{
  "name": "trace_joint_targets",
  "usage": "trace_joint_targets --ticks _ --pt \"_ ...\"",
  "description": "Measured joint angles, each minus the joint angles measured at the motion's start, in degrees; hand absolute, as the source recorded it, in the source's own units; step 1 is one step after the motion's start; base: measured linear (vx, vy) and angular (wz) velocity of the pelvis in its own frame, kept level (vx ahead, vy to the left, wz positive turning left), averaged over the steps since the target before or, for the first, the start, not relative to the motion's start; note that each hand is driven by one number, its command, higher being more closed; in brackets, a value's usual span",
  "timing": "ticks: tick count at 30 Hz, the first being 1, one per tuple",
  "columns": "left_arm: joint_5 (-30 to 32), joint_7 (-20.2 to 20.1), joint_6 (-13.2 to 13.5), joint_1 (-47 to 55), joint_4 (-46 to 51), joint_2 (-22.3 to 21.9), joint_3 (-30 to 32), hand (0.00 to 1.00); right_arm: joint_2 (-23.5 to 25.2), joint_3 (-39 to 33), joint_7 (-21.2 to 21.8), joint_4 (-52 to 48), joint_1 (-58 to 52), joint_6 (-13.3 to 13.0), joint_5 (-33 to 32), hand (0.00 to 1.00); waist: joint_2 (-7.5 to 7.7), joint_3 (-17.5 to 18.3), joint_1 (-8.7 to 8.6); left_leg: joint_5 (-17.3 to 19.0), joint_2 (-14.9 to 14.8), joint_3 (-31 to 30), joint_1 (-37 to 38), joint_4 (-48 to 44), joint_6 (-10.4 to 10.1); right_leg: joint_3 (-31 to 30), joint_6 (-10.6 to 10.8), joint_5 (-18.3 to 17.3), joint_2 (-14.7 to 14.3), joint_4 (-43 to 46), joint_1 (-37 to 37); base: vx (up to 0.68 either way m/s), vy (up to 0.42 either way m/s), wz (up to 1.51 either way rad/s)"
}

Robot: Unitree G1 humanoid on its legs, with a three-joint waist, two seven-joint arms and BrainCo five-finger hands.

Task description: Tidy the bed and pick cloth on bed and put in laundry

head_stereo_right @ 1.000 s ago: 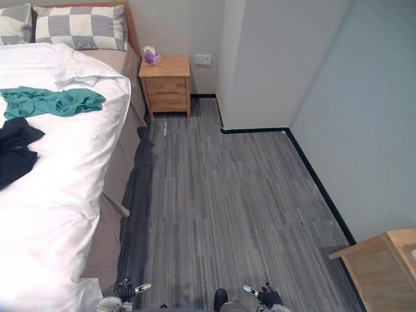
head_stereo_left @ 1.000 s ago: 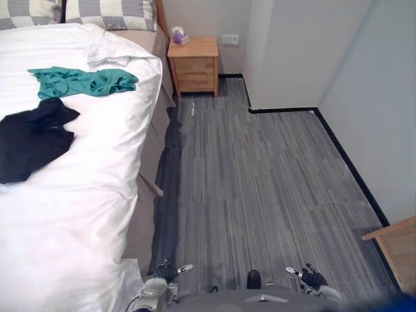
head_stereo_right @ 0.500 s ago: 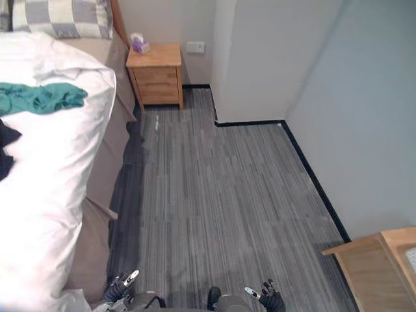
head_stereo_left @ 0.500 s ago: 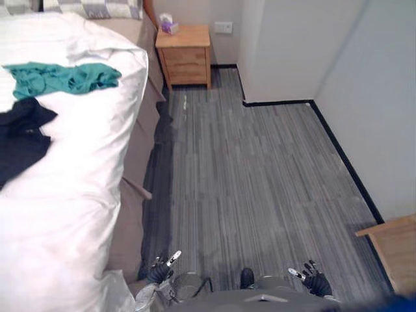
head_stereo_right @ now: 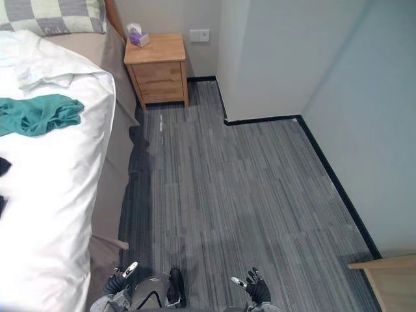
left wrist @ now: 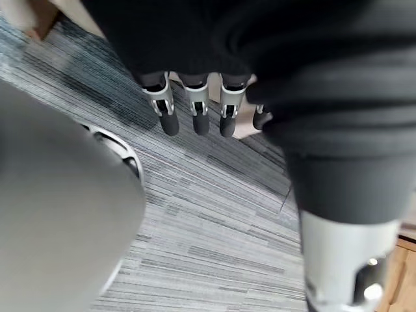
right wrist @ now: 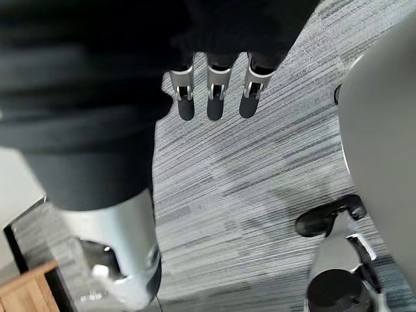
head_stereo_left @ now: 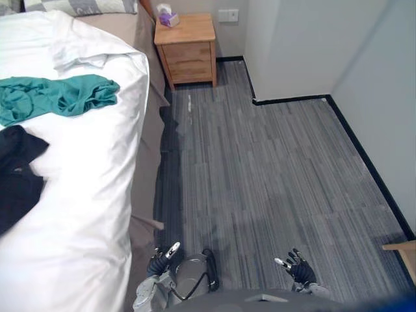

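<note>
Both garments lie on the white-covered bed (head_stereo_left: 84,208), up and to the robot's left. The crumpled black cloth (head_stereo_left: 16,179) is the closer one, spread at the left edge of the left eye view. The teal green cloth (head_stereo_left: 62,96) lies beyond it, toward the checked pillows (head_stereo_right: 52,14), with its long axis running across the bed rather than along it. The two cloths are near each other but apart.

The left hand (head_stereo_left: 162,259) hangs low, just beside the bed's near corner, over the grey striped carpet floor (head_stereo_left: 273,169). Its fingers (left wrist: 195,117) are straight and relaxed and hold nothing. The right hand (head_stereo_left: 296,266) hangs on the far side of the body, well apart from the bed. Its fingers (right wrist: 214,104) are also loose and empty.

By this layout the left arm is clearly the nearer one. Judging from the gap, the black cloth is out of arm's reach from here, so the robot likely needs to turn left and close on the bed first.
</note>
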State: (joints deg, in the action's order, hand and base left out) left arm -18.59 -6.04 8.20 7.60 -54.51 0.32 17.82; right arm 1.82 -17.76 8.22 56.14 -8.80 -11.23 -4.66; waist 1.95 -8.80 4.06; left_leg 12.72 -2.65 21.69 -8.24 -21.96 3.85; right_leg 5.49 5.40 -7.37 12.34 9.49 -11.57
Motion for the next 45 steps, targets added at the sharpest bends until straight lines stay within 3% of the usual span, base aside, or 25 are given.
trace_joint_targets --ticks 4,5,7,9,11,12,13,14,15,17,21,24,26,27,29,32,33,35,36,37,38,39,41,42,45 --pt "3.69 0.14 0.64 -0.42 -1.93 2.73 -4.41 0.0 -0.51 -2.66 0.04 1.4 0.65 0.23 0.43 0.0 1.07 0.52 -1.43 3.28 3.61 -3.24 10.34 9.25 0.49 -2.24 5.16 3.69 3.53 39.19 15.58 0.36 0.089 0.32" --pt "4.28 0.3 0.82 -0.65 -3.19 3.22 -4.46 0.0 -1.03 -2.5 0.08 1.38 0.96 0.23 0.39 0.0 1.3 0.44 -1.81 4.06 3.67 -4.03 13.73 10.08 0.27 -2.02 2.99 1.4 3.74 47.67 19.47 0.33 -0.01 0.4" --pt "4.61 1.51 0.73 -0.98 -3.69 3.28 -5.86 0.0 -2.2 -1.73 0.08 1.38 1.35 0.23 0.08 0.0 0.99 0.26 -2.26 4.22 3.11 -5.61 18.42 11.76 0.1 0.22 -0.39 -3.22 2.71 52.21 24.55 0.33 -0.046 0.29" --pt "4.53 1.83 0.7 -2.03 -3.69 3.02 -7.16 0.0 -2.46 -1.38 -0.05 0.95 1.86 -0.04 -1.91 0.0 0.08 -0.06 -3.64 4.21 0.64 -7.67 20.39 11.78 0.06 2.92 -2.8 -6.31 -0.31 47.42 28.6 0.38 -0.165 0.75" --pt "4.52 1.95 0.69 -3.12 -3.56 2.45 -7.59 0.0 -2.48 -1.12 -0.4 0.03 1.89 -0.7 -3.79 0.0 -0.45 -0.6 -4.36 4.53 -1.6 -10.09 21.55 12.04 -0.55 5.15 -2.51 -6.89 -2.17 38.5 31.79 0.36 -0.243 1.0" --pt "4.62 1.95 0.69 -3.78 -3.45 1.79 -7.62 0.0 -2.37 -0.54 -0.77 -0.65 1.32 -1.4 -5.44 0.0 -0.42 -0.69 -4.88 5.76 -3.05 -11.63 22.23 12.2 -2.74 6.27 -1.93 -5.32 -2.5 28.15 33.28 0.53 -0.384 1.05" --pt "4.84 1.91 0.75 -3.82 -2.54 1.67 -7.6 0.0 -1.94 0.29 -0.91 -1.1 0.45 -1.8 -6.48 0.0 0.82 -1.04 -4.76 7.34 -3.02 -12.65 23.54 12.31 -5.52 6.1 -2.21 0.79 -2.51 15.35 32.22 0.56 -0.409 1.03" --pt "4.87 1.94 0.74 -3.97 -2.63 1.94 -7.55 0.0 -1.6 0.14 -0.87 -1.28 0.22 -1.85 -7.41 0.0 1.04 -1.22 -4.75 8.3 -3.23 -13.17 24.16 12.03 -7.16 6.08 -4.99 4.82 -2.64 14.77 31.4 0.48 -0.297 0.4" --pt "5.85 1.97 0.65 -4.22 -3.0 -0.1 -7.59 0.0 -2.89 0.03 -0.98 -1.84 1.19 -3.04 -8.23 0.0 -2.95 -1.93 -3.51 8.56 -5.82 -14.15 23.74 11.34 -8.08 7.72 -6.22 3.9 -5.47 14.43 29.66 0.39 -0.238 0.07" --pt "6.66 2.25 1.4 -4.37 -2.88 -1.2 -7.51 0.0 -2.17 0.23 -0.91 -1.64 2.15 -3.22 -7.96 0.0 -3.69 -3.1 -3.71 5.13 -4.89 -14.12 23.4 12.82 -7.76 7.63 -7.28 1.0 -5.8 17.09 29.02 0.29 -0.191 -0.05" --pt "8.17 2.33 1.3 -4.33 -2.95 -1.73 -5.84 0.0 -1.69 2.65 -1.23 -2.38 2.03 -3.41 -7.61 0.0 -2.68 -3.16 -4.43 4.08 -5.7 -15.42 25.44 6.15 -7.82 7.66 -7.09 -6.52 -5.32 22.92 26.28 0.29 -0.195 0.05" --pt "9.18 2.73 1.75 -3.37 -2.18 -2.99 -2.41 0.0 -1.96 2.27 -1.75 -3.52 1.02 -2.41 -7.42 0.0 -4.32 -1.7 -4.76 2.78 -7.72 -19.97 17.64 -11.96 -9.34 8.67 -6.77 -10.24 -7.09 22.97 23.99 0.21 -0.133 0.05" --pt "8.54 2.64 2.5 -1.37 -0.7 -4.04 2.45 0.0 -2.1 0.8 -1.89 -3.95 0.7 -1.47 -5.82 0.0 -5.38 -2.04 -4.32 -12.41 -11.01 -22.65 7.41 -33.77 -11.64 9.21 -8.03 -12.05 -10.21 19.14 18.05 0.28 -0.101 -0.03" --pt "8.44 2.61 2.69 -0.86 -0.72 -3.91 2.85 0.0 -2.15 0.82 -1.85 -4.01 0.54 -1.55 -5.41 0.0 -5.65 -2.09 -4.34 -12.19 -11.84 -22.61 5.47 -37.51 -11.48 9.4 -8.24 -12.15 -10.72 17.82 16.34 0.35 -0.077 0.09" --pt "8.17 2.22 4.4 0.42 1.2 -3.9 3.4 0.0 -1.99 0.82 -1.6 -3.45 -0.15 -1.52 -3.84 0.0 -5.19 -2.17 -2.96 -3.88 -11.72 -20.47 -2.76 -45.12 -9.63 9.57 -8.98 -12.37 -11.06 11.83 8.27 0.4 -0.068 0.06" --pt "8.05 2.18 5.72 0.68 2.76 -3.89 2.86 0.0 -1.79 1.44 -1.0 -2.96 0.1 -1.34 -3.09 0.0 -4.18 -2.25 -1.65 1.3 -9.15 -16.37 -7.52 -36.55 -8.81 9.32 -7.48 -11.68 -9.46 7.21 3.25 0.41 0.03 -0.15" --pt "8.02 2.19 6.12 0.61 3.52 -4.28 2.63 0.0 -1.34 1.24 -0.55 -2.87 0.14 -1.06 -3.05 0.0 -3.42 -2.69 -1.25 2.6 -7.05 -12.19 -8.45 -26.21 -8.25 8.82 -7.04 -11.69 -7.91 5.24 0.99 0.48 0.127 -0.25" --pt "8.0 2.22 6.32 0.65 3.7 -4.27 2.55 0.0 -0.67 0.84 0.06 -2.95 0.14 -1.03 -2.93 0.0 -2.68 -2.49 -1.21 0.1 -4.24 -7.94 -8.08 -9.63 -7.67 7.94 -5.24 -12.46 -5.97 3.85 -0.97 0.57 0.185 -0.39" --pt "7.32 2.31 6.28 0.42 3.63 -3.81 2.68 0.0 0.03 0.66 0.25 -2.04 0.11 -0.89 -2.91 0.0 -1.51 -2.6 -0.67 -5.01 -2.22 -5.66 -6.37 -2.28 -3.45 6.46 -3.39 -13.16 -4.6 2.69 -2.31 0.45 0.163 -0.36" --pt "6.87 2.32 6.2 0.15 3.69 -2.89 2.48 0.0 0.5 0.99 0.27 -1.99 0.09 -0.92 -2.92 0.0 -0.27 -1.97 -0.58 -5.34 -0.89 -4.38 -4.87 0.08 -3.36 6.28 -2.99 -11.97 -3.42 1.58 -2.57 0.54 0.17 -0.3" --pt "6.65 2.34 6.23 -0.1 3.8 -2.86 2.27 0.0 1.06 1.56 0.41 -2.55 0.01 -1.05 -2.64 0.0 0.18 -1.66 -0.96 -4.99 -0.69 -4.18 -4.81 0.34 -2.52 6.3 -2.82 -9.26 -3.39 -0.03 -2.69 0.51 0.157 -0.13" --pt "6.24 2.36 6.08 -0.5 3.72 -2.3 1.99 0.0 1.73 2.44 0.46 -2.93 0.18 -1.59 -1.5 0.0 0.31 -1.66 -0.91 -3.52 -2.71 -2.3 -6.48 -4.44 -1.55 5.59 -2.76 -3.12 -3.94 -3.82 -4.26 0.48 0.176 -0.15" --pt "5.61 2.54 5.82 -0.2 3.34 -1.58 1.81 0.0 2.28 2.28 0.13 -2.26 0.7 -1.61 -0.78 0.0 0.98 -1.54 0.09 -2.76 -3.8 1.62 -8.17 -5.81 -1.55 3.53 -0.84 0.28 -3.22 -4.44 -6.06 0.42 0.247 -0.17" --pt "5.59 2.95 5.73 0.27 2.71 -1.6 0.49 0.0 1.72 2.01 -0.18 -2.0 -0.4 -1.52 -0.66 0.0 -0.24 -0.66 -0.07 -2.48 -3.43 1.62 -6.53 -0.99 1.12 3.37 -0.52 0.34 -4.08 -3.64 -6.4 0.4 0.266 0.15" --pt "5.45 3.98 5.51 -0.06 0.32 0.78 -3.48 0.0 1.48 1.27 -1.11 0.04 -0.03 -0.29 0.42 0.0 1.49 1.17 -0.61 -1.21 1.73 0.78 -3.16 2.42 1.2 2.98 0.62 0.65 -0.37 6.03 -4.02 0.37 0.156 0.5"
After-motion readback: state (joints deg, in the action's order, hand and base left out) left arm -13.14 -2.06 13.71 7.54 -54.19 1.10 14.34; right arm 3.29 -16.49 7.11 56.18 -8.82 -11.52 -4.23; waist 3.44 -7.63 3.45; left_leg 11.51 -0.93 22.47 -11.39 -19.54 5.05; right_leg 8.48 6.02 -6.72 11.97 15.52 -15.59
